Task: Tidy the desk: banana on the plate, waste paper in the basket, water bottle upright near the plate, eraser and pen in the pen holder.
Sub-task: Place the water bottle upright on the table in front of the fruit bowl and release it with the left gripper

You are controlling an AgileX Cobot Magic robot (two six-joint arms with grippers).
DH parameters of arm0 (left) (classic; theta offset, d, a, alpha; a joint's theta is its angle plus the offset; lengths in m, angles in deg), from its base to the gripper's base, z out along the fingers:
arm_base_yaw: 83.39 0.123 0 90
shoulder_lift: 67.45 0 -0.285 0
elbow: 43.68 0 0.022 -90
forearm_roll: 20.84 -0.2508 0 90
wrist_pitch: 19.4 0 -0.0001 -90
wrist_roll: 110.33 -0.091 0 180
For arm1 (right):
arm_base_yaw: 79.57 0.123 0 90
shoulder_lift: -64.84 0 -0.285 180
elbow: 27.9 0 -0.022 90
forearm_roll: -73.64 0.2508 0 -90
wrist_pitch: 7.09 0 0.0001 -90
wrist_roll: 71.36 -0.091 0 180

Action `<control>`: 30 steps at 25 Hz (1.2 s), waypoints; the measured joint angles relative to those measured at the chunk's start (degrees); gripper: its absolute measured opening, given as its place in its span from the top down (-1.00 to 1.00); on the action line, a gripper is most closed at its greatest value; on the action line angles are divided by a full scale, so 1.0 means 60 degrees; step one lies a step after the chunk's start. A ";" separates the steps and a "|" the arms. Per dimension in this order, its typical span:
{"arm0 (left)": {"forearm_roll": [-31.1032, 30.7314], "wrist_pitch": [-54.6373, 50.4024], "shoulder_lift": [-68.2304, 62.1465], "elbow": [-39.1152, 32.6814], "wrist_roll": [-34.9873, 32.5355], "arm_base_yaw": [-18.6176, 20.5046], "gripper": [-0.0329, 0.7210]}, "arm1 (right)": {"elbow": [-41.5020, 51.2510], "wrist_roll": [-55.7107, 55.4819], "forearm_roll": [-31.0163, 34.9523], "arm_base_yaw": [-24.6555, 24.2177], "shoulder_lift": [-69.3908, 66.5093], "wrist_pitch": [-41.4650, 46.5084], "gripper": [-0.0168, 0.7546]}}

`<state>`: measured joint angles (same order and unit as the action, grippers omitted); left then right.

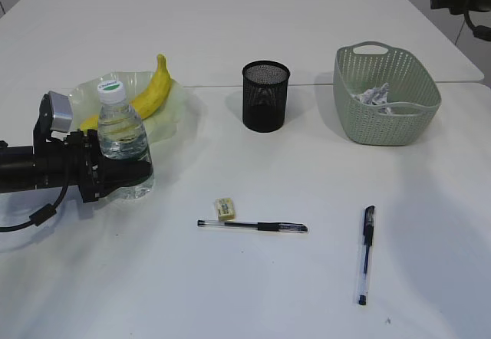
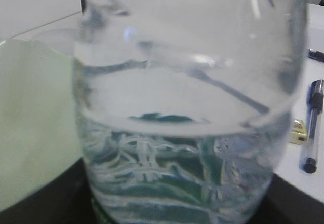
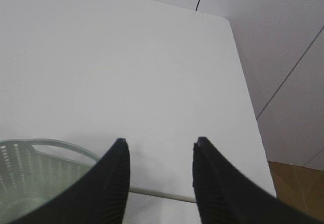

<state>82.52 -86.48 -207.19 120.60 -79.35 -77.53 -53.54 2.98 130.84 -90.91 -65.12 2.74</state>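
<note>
A: Closest to us, two pens lie flat on the table (image 1: 307,293), one (image 1: 366,255) pointing away from us on the right, one (image 1: 253,225) lying crosswise in the middle, with the little eraser (image 1: 225,208) just behind it.

B: And the left end effector (image 1: 126,172)?

A: It is open at the lower part of the water bottle (image 1: 123,139), which stands upright, touching the near edge of the plate (image 1: 173,113). The banana (image 1: 149,93) lies on that plate.

B: Farther back?

A: The black mesh pen holder (image 1: 265,95) stands in the middle. To its right sits the green basket (image 1: 418,116) with crumpled paper (image 1: 374,96) inside.

B: The right end effector (image 3: 158,148)?

A: It hangs to the right of the basket with its fingers (image 3: 114,183) apart, holding nothing.
</note>
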 joint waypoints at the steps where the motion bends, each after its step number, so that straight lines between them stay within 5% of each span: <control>1: 0.0000 0.0000 0.0000 0.0000 0.0000 0.0000 -0.34 | 0.0000 0.0000 0.0000 0.0000 0.0000 0.0000 0.14; 30: -0.0115 0.0223 0.0338 0.0000 0.0361 0.0014 -0.42 | 0.0000 0.0000 0.0000 0.0000 0.0000 0.0000 0.14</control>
<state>81.83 -85.14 -205.16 120.60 -77.18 -77.44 -53.54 2.98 130.84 -90.91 -65.12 2.74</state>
